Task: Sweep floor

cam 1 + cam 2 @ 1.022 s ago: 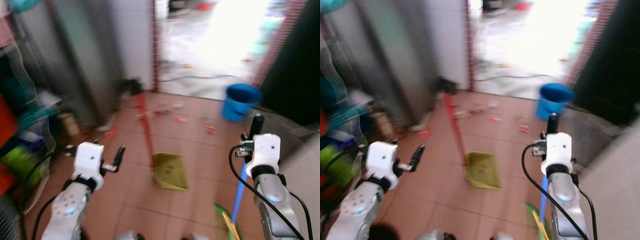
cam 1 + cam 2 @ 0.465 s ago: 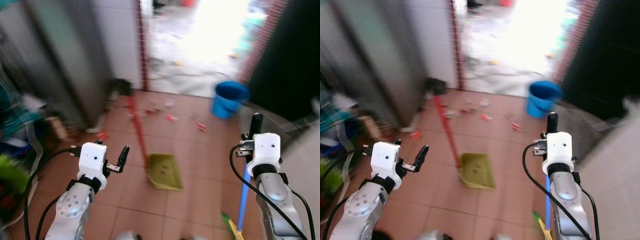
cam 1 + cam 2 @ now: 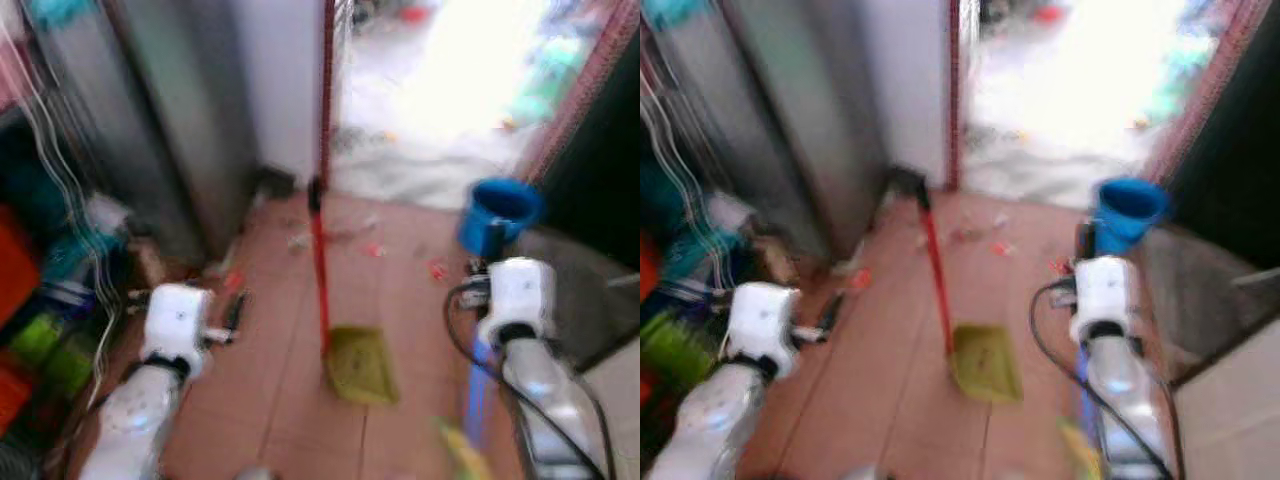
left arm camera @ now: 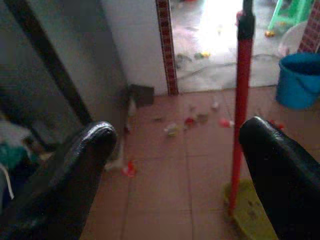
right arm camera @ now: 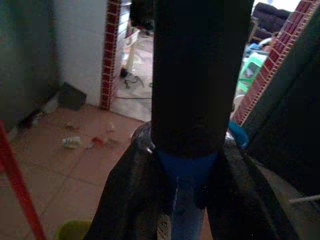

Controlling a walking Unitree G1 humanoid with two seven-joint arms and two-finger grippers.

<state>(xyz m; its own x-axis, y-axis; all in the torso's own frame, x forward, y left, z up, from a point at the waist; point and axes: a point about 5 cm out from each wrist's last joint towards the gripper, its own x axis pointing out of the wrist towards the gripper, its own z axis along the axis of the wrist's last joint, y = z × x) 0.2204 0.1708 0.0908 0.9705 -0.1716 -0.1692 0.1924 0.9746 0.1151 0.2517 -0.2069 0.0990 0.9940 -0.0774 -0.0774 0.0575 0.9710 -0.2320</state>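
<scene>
Right hand (image 5: pixel 187 165) is clamped on my blue broom handle (image 3: pixel 478 390), held upright at my right, while my left hand (image 4: pixel 180 170) hangs open and empty near the upright red-handled dustpan (image 3: pixel 362 365) on the floor ahead. Scraps of litter (image 4: pixel 192 120) lie scattered on the tiles (image 3: pixel 280 400) farther off by the doorway, left of the blue bucket (image 3: pixel 500 212), so I judge the sweeping barely begun, with everything left to gather.

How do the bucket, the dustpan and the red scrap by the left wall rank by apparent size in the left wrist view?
Largest to smallest, as they look:
1. Bucket, though the frame edge cuts it off.
2. Dustpan, also cropped and partly behind a pincer finger, so its rank against the bucket is unsure.
3. Red scrap, clearly smallest.
</scene>
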